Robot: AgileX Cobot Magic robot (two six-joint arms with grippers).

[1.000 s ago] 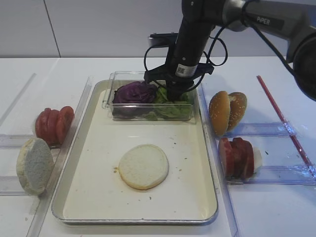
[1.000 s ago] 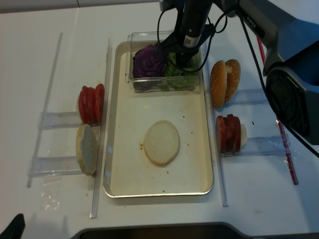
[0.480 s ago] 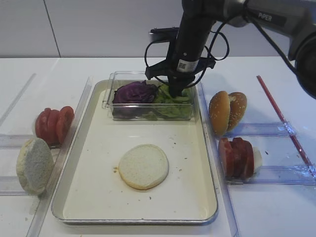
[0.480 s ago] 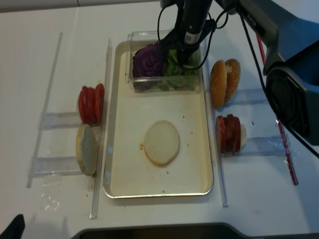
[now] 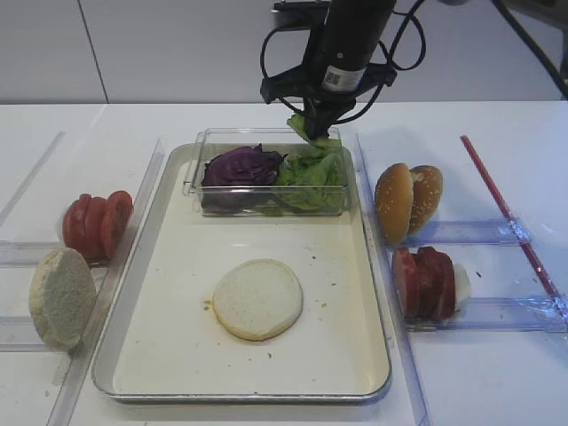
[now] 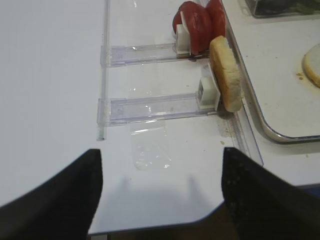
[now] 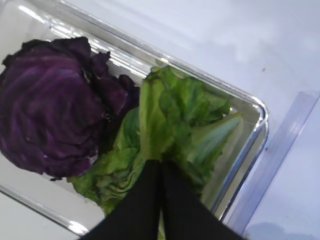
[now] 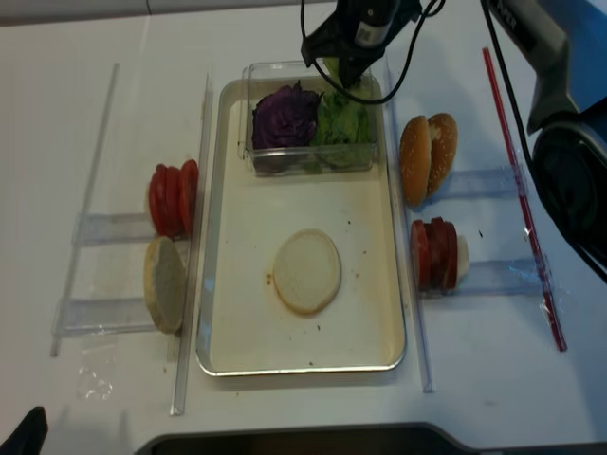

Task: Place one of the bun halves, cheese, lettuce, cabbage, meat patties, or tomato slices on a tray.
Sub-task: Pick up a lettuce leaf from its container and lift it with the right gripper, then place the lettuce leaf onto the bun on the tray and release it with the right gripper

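flat white matte tabletop (image 5: pixel 497 373) under even, soft light. pale grey panelled wall (image 5: pixel 160 49) behind, one vertical seam. dark edge (image 8: pixel 313 441) at the near side, possibly the table's front.

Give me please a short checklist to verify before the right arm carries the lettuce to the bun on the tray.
1. Right gripper shut on the lettuce leaf: ok.
2. Leaf lifted clear of the clear box: ok in the high view, though more lettuce remains inside.
3. Cabbage not dragged along: ok, it sits in the box.
4. Bun half on the tray lies flat, top bare: ok.
5. Left gripper open and away from the tray: ok.
6. Grip firmness for the carry: cannot tell.
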